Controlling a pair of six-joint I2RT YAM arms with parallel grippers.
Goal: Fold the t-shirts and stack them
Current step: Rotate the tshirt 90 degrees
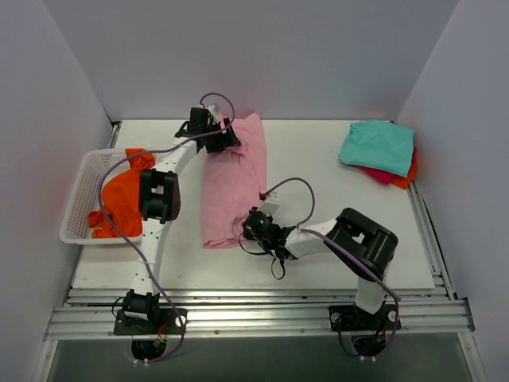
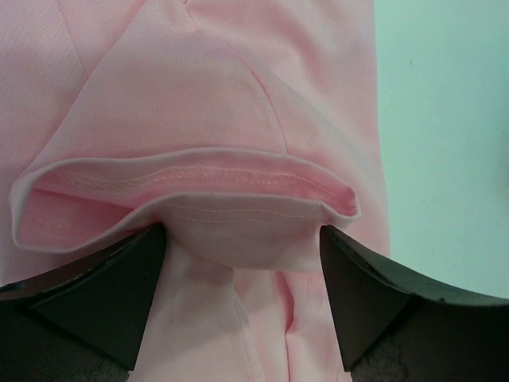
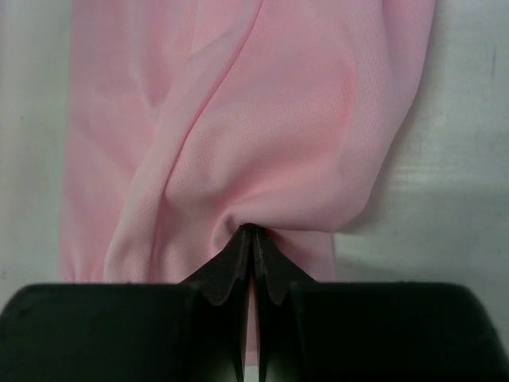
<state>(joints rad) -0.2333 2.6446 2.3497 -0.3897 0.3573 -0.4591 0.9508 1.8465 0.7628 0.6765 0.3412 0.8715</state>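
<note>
Right claw (image 3: 253,267) pinches pink tee (image 1: 235,187); left claw (image 2: 242,247) spread wide over it.

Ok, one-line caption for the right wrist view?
Right gripper shut, pinching a fold of the light pink cloth t-shirt on the pale table.

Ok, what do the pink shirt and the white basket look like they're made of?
Pink t-shirt: thin, matte knit cloth, possibly a synthetic sports mesh; it shows a fine pinhole texture and soft folds. Basket: white, probably moulded plastic, judging by its stiff open lattice walls.
</note>
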